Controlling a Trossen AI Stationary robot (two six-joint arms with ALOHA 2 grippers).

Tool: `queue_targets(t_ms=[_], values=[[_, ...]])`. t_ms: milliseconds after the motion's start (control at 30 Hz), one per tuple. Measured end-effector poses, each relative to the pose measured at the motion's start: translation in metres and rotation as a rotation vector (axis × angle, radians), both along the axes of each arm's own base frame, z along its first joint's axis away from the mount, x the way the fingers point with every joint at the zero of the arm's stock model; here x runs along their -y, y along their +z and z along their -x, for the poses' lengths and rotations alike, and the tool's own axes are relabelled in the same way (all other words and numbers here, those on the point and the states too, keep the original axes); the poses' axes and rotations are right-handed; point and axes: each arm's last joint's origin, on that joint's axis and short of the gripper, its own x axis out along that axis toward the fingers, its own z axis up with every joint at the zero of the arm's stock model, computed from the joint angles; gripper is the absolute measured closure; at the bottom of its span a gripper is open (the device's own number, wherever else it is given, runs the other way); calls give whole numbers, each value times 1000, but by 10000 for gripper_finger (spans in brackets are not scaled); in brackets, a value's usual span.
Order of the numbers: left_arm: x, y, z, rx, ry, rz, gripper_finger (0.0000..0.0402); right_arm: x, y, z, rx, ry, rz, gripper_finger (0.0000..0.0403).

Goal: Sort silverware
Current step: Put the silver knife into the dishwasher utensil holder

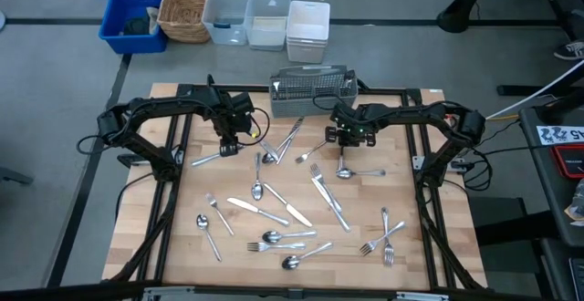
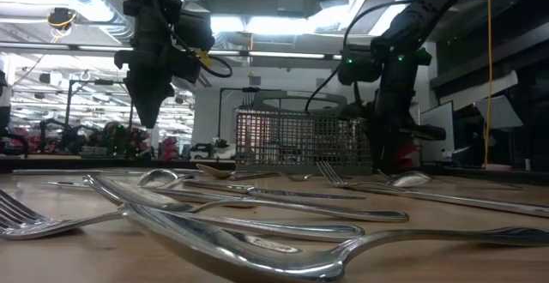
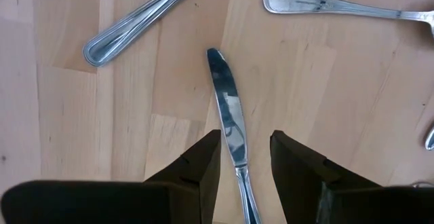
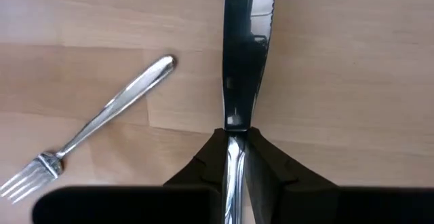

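High view: silverware (image 1: 274, 212) lies scattered over the wooden table (image 1: 420, 237), with a wire basket (image 1: 313, 89) at the far edge. The left gripper (image 1: 230, 141) hangs above the boards left of the basket, fingers (image 3: 196, 166) parted with a gap on both sides of a knife (image 3: 228, 112) that lies flat on the wood between them, untouched. The right gripper (image 1: 345, 137) is right of the basket, its fingers (image 4: 268, 159) pinched on the handle of a second knife (image 4: 247, 47). A fork (image 4: 88, 132) lies beside it on the table.
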Motion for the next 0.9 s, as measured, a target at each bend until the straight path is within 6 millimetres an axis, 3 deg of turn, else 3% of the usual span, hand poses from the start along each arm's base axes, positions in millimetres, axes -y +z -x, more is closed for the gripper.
queue_targets(t_ms=[433, 667, 900], values=[[0, 0, 0, 1, 30, 2, 286, -46, 1, -17, 10, 181, 35, 363], [0, 0, 0, 2, 56, 4, 286, -64, 4, -32, 88, 226, 168, 363], [0, 0, 0, 2, 67, 4, 286, -70, 12, -46, 199, 202, 339, 363]])
